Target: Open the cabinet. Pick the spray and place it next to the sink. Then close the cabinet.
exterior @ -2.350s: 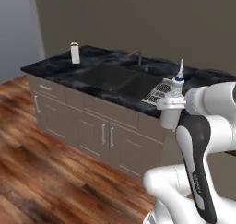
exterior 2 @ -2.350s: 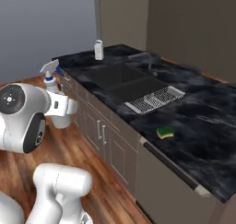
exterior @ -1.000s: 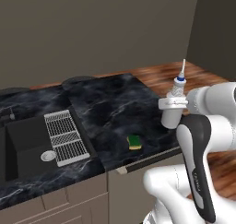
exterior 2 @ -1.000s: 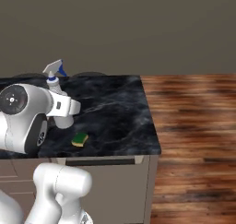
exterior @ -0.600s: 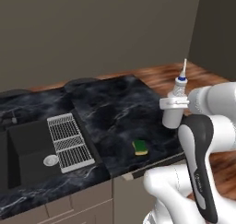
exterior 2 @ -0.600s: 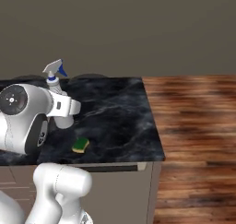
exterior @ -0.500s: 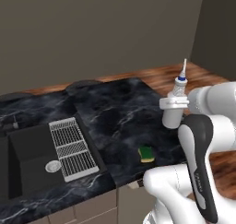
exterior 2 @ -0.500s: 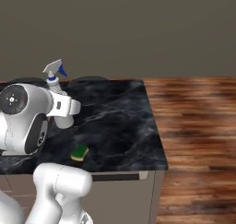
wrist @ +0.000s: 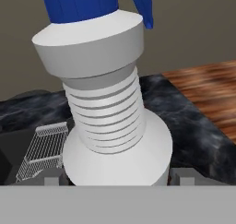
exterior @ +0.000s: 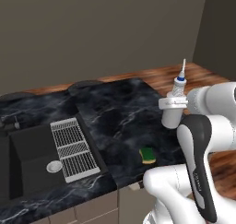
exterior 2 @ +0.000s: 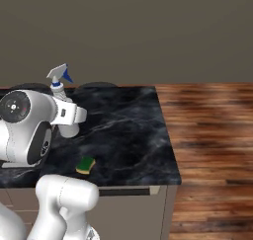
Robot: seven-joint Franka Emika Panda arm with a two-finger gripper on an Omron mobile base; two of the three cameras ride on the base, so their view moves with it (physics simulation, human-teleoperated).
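Observation:
My gripper (exterior: 177,94) is shut on the spray (exterior: 179,81), a whitish ribbed bottle with a dark blue collar and a thin white nozzle, held upright above the right end of the black marble counter (exterior: 117,112). The right base view shows the spray (exterior 2: 59,79) rising from the gripper (exterior 2: 61,94) over the counter's left part. In the hand view the spray (wrist: 108,112) stands close between the fingertips (wrist: 52,179). The sink (exterior: 27,149) lies at the far left, well away from the gripper. The cabinet is partly in view.
A silver wire rack (exterior: 73,147) lies along the sink's right side. A green and yellow sponge (exterior: 147,155) sits near the counter's front edge, and shows as the sponge (exterior 2: 85,165) in the right base view. Wooden floor (exterior 2: 212,135) begins past the counter's right end.
The base has driven, so the whole scene has shifted: the rack and sponge sit further right in the left base view. The spray stays in the gripper.

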